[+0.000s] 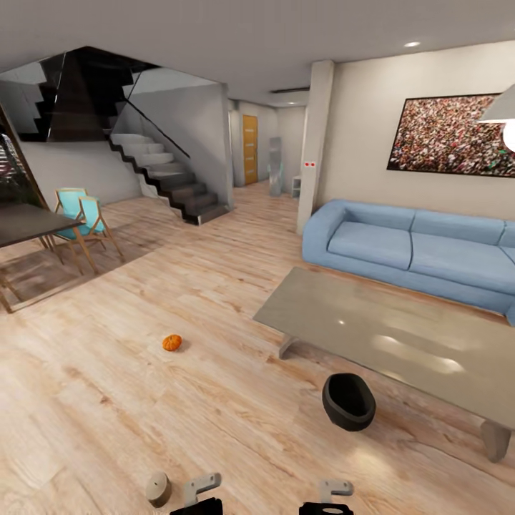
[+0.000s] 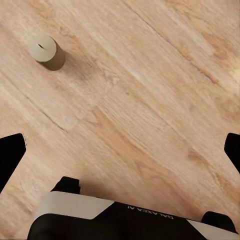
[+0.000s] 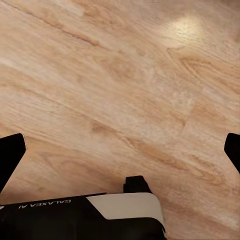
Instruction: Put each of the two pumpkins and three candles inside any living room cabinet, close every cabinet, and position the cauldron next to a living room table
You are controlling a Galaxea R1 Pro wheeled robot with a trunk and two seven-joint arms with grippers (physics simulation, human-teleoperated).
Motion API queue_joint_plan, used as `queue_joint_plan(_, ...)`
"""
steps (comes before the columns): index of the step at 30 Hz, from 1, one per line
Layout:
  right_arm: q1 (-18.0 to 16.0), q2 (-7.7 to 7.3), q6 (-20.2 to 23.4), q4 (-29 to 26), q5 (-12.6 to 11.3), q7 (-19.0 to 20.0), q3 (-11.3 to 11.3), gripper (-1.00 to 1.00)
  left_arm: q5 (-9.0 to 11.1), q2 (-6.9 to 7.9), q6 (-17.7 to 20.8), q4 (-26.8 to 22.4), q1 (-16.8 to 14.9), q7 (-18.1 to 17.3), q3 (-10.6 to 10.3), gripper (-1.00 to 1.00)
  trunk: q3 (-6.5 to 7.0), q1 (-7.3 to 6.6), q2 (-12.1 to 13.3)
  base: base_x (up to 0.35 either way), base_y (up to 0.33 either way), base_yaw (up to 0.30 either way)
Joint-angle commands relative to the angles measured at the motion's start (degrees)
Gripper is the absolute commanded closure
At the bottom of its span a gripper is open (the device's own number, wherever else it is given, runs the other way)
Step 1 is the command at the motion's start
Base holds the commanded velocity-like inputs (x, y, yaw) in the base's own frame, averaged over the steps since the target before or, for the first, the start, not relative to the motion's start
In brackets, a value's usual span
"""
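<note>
Early stage: pumpkin and candle loose on floor, cauldron beside desk, both fingers apart, empty.

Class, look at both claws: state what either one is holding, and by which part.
Nothing is held. Both claws, left and right, are open over bare floor; the candle stands apart.
</note>
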Motion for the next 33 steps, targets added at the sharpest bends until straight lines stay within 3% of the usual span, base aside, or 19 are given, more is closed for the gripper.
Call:
queue_joint_plan(1,-0.02,0.00,0.21,-0.09,-0.56,-0.30,0.51,-1.00,0.39,0.04,0.19,-0.10,-0.05,0.46,-0.27,-1.00,-0.09,0.02,-0.08,0.000,0.000,0.296)
queue_joint_plan(22,-0.02,0.00,0.20,0.26,-0.54,-0.26,0.54,-1.00,0.33,0.04,0.18,-0.08,-0.05,0.44,-0.19,-1.00,-0.09,0.02,-0.08,0.001,0.014,0.292)
queue_joint_plan(33,-0.02,0.00,0.23,0.26,-0.50,-0.23,0.54,-1.00,0.30,0.04,0.18,-0.08,-0.05,0.39,-0.19,-1.00,-0.09,0.02,-0.08,0.121,0.233,0.046)
